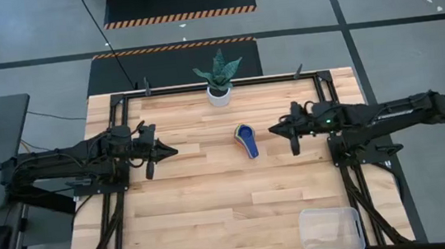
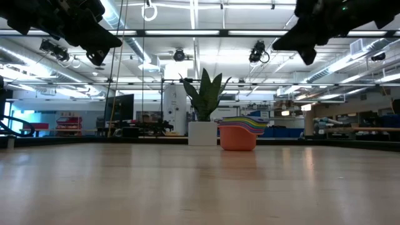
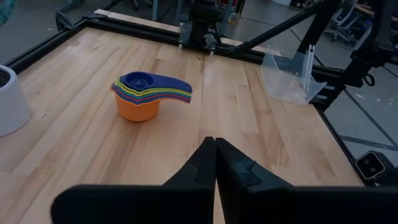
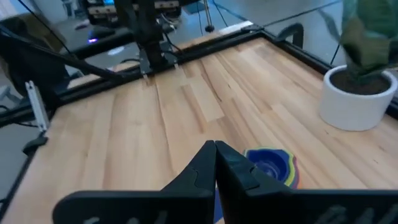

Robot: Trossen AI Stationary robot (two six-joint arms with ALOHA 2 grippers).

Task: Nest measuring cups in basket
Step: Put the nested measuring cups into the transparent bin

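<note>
The measuring cups (image 3: 142, 96) already sit nested in one stack near the middle of my table, orange at the bottom, a navy one on top, their flat handles fanned out to one side. They look like thin, smooth plastic: I judge them light, stiff and a little slippery, so the stack could slide or tip if nudged. The overlapped handles or the rim of the orange cup seem the best places to pinch. The table (image 1: 216, 216) is pale, jointed wood. Behind the stack stands a white plant pot (image 1: 219, 97). The basket (image 1: 330, 229), clear with rounded corners, lies well apart at a front corner, on my right arm's side. My left gripper (image 1: 159, 153) and right gripper (image 1: 281, 128) hover either side of the stack, fingers pressed together, holding nothing.
</note>
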